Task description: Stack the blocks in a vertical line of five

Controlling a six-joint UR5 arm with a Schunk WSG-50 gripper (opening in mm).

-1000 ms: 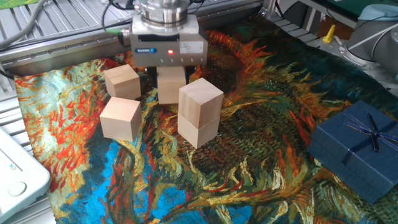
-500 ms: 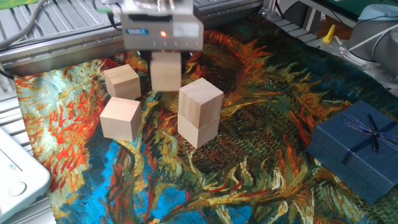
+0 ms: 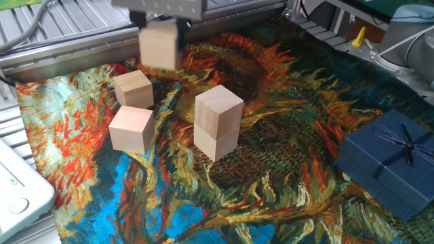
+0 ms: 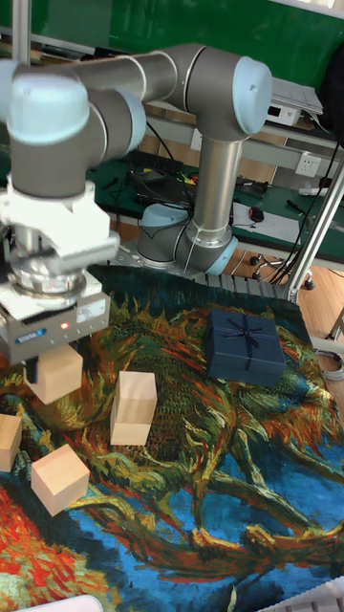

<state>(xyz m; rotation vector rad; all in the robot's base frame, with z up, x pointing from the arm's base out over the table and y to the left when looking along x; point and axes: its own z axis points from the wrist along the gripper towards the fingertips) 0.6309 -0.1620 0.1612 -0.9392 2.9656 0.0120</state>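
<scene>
A pale wooden block (image 3: 161, 47) hangs in the air, clear of the cloth, with my gripper (image 3: 161, 30) shut on it at the top edge of the fixed view. The tall fixed view shows the same gripper (image 4: 54, 361) and its held block (image 4: 57, 375) above the cloth. To the right stands a stack of two blocks, the upper block (image 3: 219, 107) on the lower block (image 3: 215, 142); that stack (image 4: 133, 409) sits apart from the gripper. Two single blocks lie at the left: one farther back (image 3: 133, 89) and one nearer (image 3: 131, 129).
A dark blue ribboned gift box (image 3: 386, 159) sits at the right on the painted cloth (image 3: 285, 190). Metal rails (image 3: 61, 47) run along the back left. A white device (image 3: 17, 190) lies at the near left corner. The arm's base (image 4: 186, 244) stands behind the cloth.
The gripper has risen with the block, lifting it off the cloth and carrying it up and to the left in the picture. The other blocks have not moved.
</scene>
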